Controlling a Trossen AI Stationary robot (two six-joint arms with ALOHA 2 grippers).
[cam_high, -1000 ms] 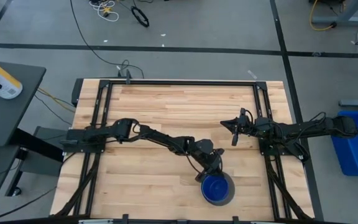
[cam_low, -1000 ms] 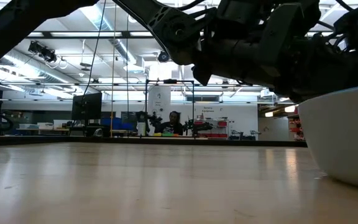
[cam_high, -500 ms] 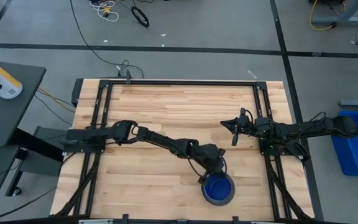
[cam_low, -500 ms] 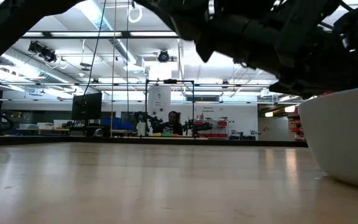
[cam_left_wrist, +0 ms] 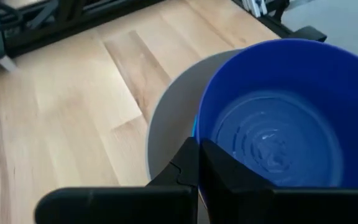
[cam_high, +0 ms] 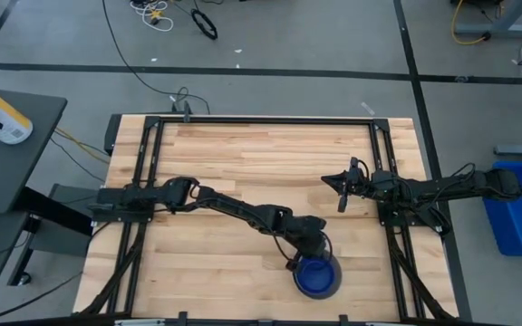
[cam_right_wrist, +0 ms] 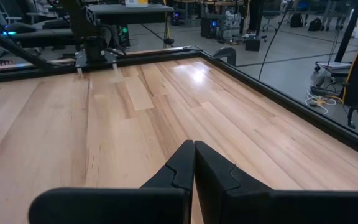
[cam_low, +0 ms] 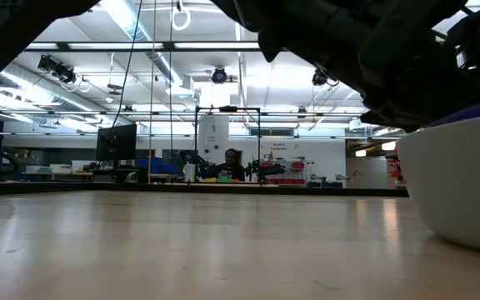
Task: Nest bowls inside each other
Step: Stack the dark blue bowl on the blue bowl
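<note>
While pinching the dark blue bowl's (cam_left_wrist: 278,124) rim, the left gripper (cam_left_wrist: 199,163) holds it inside the grey bowl (cam_left_wrist: 173,118).
Right gripper (cam_right_wrist: 194,163): fingers pressed together, above bare counter (cam_high: 243,163).

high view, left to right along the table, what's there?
Left arm's base → left gripper with shut jaws at the dark blue bowl's rim → right gripper, jaws shut, empty → right arm's base.

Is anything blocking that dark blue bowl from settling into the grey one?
Nothing visible. The left gripper is shut on the dark blue bowl, which already sits in the grey bowl.
</note>
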